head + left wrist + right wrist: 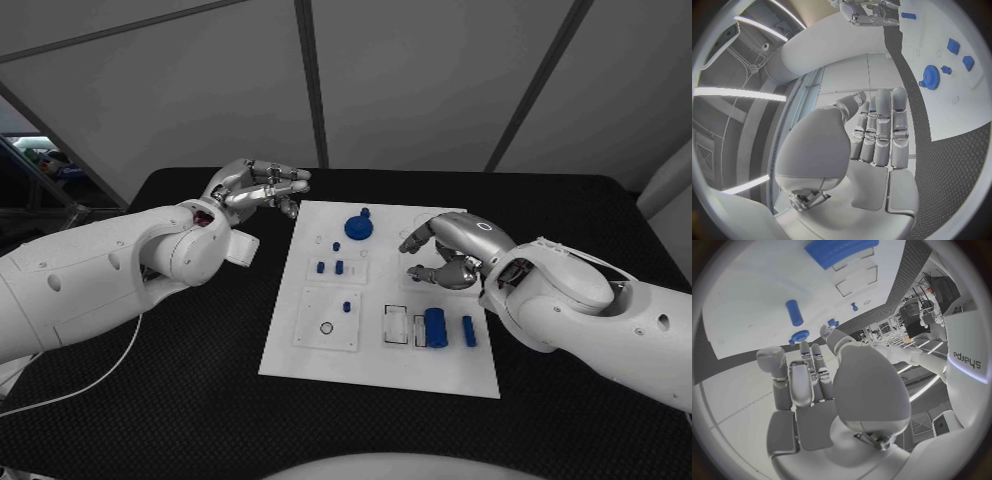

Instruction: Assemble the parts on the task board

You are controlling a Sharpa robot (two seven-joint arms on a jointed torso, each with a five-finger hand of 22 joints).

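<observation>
The white task board (378,345) lies in the middle of the black table. A blue gear (359,227) stands near its far edge, small blue pegs (329,267) sit below it, and a blue cylinder (436,327) and a thin blue bar (469,331) lie near the front right. My left hand (260,190) hangs above the table beside the board's far left corner, fingers loosely bent and holding nothing. My right hand (449,252) hovers over the board's right middle, also holding nothing. The left wrist view shows my left hand's fingers (879,131) and the gear (930,76). The right wrist view shows my right hand's fingers (811,382) and the cylinder (794,312).
Rectangular outlined slots (397,325) lie beside the cylinder, and a small dark ring (326,328) is marked on the board's front left panel. Black table (173,400) surrounds the board on all sides. Grey wall panels stand behind the table.
</observation>
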